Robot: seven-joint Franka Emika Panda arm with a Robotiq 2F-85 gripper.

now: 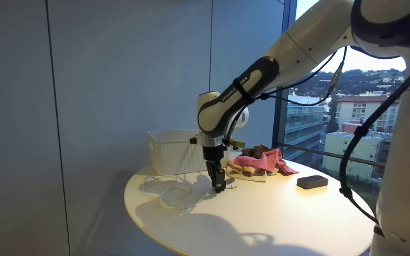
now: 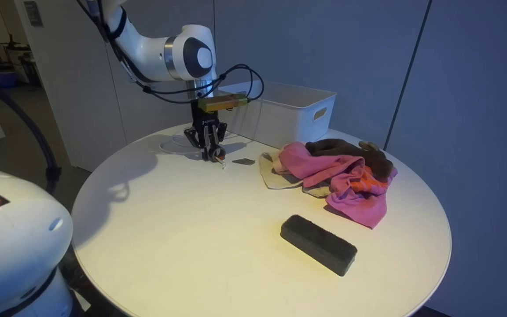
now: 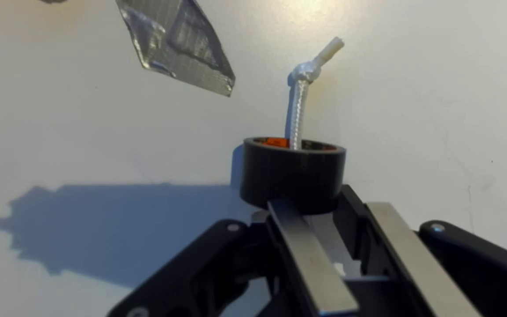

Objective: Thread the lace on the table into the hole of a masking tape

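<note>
I've got one lace (image 3: 298, 108) poking out of one tape roll (image 3: 293, 176), one gripper (image 3: 319, 200), two fingers (image 3: 310, 255) partway apart, can't tell if it's gripping

Lace (image 3: 298, 110) through tape roll (image 3: 293, 176), cloths (image 2: 321, 166) beside bin (image 2: 275, 123) on table (image 2: 192, 242).

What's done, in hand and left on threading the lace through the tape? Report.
Done, apparently: the lace sticks out of the hole in the tape, knot clear of the rim, the rest looped on the opposite side.
In hand: the gripper is at the tape, jaws apart, its grip unclear.
Left: maybe drawing more lace through, as only a short end shows, then backing away.
</note>
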